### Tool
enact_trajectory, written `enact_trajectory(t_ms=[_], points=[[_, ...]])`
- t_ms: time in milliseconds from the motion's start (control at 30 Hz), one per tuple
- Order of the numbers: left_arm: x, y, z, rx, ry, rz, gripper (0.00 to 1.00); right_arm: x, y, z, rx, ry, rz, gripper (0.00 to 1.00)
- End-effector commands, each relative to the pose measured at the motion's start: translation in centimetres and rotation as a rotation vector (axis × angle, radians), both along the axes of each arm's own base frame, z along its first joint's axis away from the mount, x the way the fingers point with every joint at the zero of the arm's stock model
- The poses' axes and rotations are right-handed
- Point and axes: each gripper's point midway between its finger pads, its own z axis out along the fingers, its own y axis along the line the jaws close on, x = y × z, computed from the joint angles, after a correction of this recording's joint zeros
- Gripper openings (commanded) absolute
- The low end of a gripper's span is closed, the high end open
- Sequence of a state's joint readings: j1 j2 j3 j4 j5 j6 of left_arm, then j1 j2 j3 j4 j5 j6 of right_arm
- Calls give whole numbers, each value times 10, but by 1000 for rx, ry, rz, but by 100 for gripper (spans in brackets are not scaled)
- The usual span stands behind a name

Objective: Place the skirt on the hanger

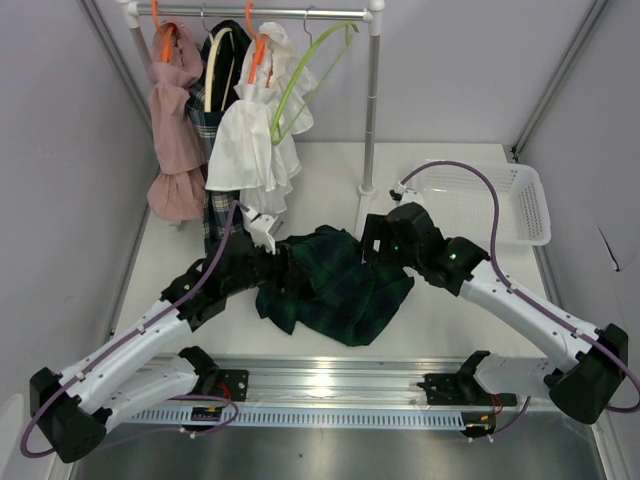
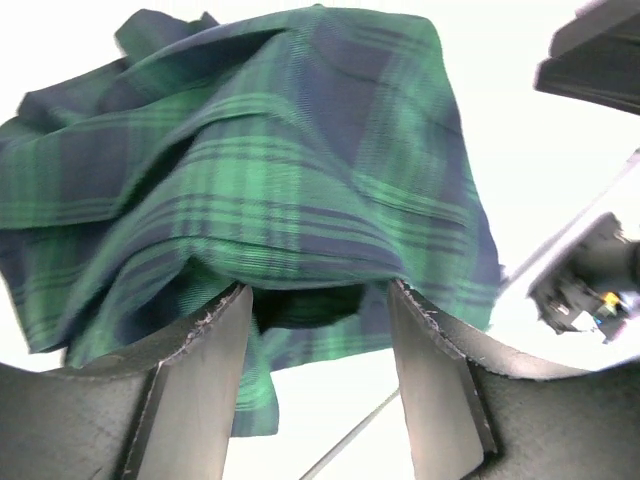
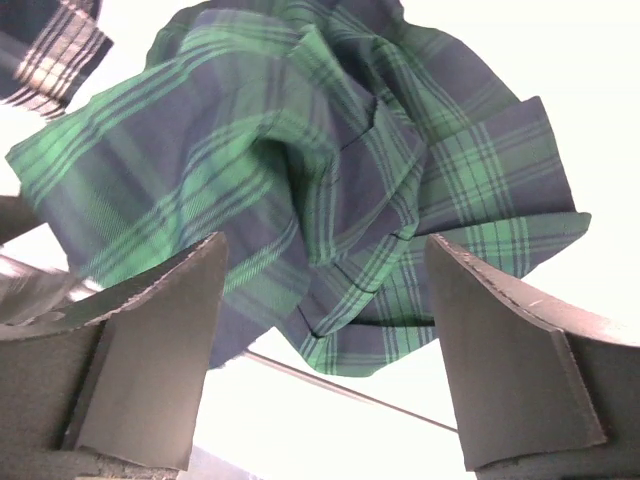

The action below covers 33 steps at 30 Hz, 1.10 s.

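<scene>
The dark green and navy plaid skirt (image 1: pixel 335 285) lies crumpled on the white table between my two arms. An empty light green hanger (image 1: pixel 300 85) hangs on the rack at the back. My left gripper (image 1: pixel 272 262) is at the skirt's left edge. In the left wrist view it (image 2: pixel 315 290) is open, with a fold of skirt (image 2: pixel 270 170) draped against its fingertips and nothing pinched. My right gripper (image 1: pixel 368 245) is at the skirt's upper right edge. In the right wrist view it (image 3: pixel 325 245) is open wide, and the skirt (image 3: pixel 330 170) lies just beyond the fingers.
A clothes rack (image 1: pixel 372 110) stands at the back with a pink garment (image 1: pixel 175 120), a white garment (image 1: pixel 250 135) and a plaid one on hangers. A white plastic basket (image 1: pixel 490 200) sits at the right rear. A metal rail (image 1: pixel 330 385) runs along the near edge.
</scene>
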<state>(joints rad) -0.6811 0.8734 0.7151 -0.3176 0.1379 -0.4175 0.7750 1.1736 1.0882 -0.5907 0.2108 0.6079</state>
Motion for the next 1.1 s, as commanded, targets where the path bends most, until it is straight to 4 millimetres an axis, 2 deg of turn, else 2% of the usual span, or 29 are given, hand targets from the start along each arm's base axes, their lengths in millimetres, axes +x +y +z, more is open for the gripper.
enact_trajectory(t_ms=[0, 167, 300, 400, 533, 567, 633, 800, 867, 1067], points=[[-18, -11, 32, -76, -57, -82, 63, 6, 8, -4, 20, -4, -16, 81], [-47, -15, 25, -110, -2, -139, 64, 1, 21, -6, 52, 14, 39, 77], [-63, -20, 7, -102, 44, -151, 65, -1, 35, -16, 75, 39, 80, 70], [-72, -28, -7, -74, 64, -160, 66, -4, 50, -20, 99, 61, 119, 69], [-70, -35, -16, -47, 59, -129, 68, -5, 64, -23, 93, 72, 146, 69], [-69, -39, -19, -44, 65, -126, 73, -5, 67, -25, 90, 80, 153, 68], [-69, -45, -22, -58, 82, -123, 74, -5, 72, -24, 101, 81, 164, 66], [-54, -52, -30, -52, 74, -57, 74, -7, 82, -19, 124, 88, 191, 50], [-50, -54, -27, -51, 78, -38, 74, -5, 84, -13, 133, 79, 193, 45], [-47, -49, -32, -6, 87, 0, 75, 1, 90, -6, 153, 78, 202, 26]])
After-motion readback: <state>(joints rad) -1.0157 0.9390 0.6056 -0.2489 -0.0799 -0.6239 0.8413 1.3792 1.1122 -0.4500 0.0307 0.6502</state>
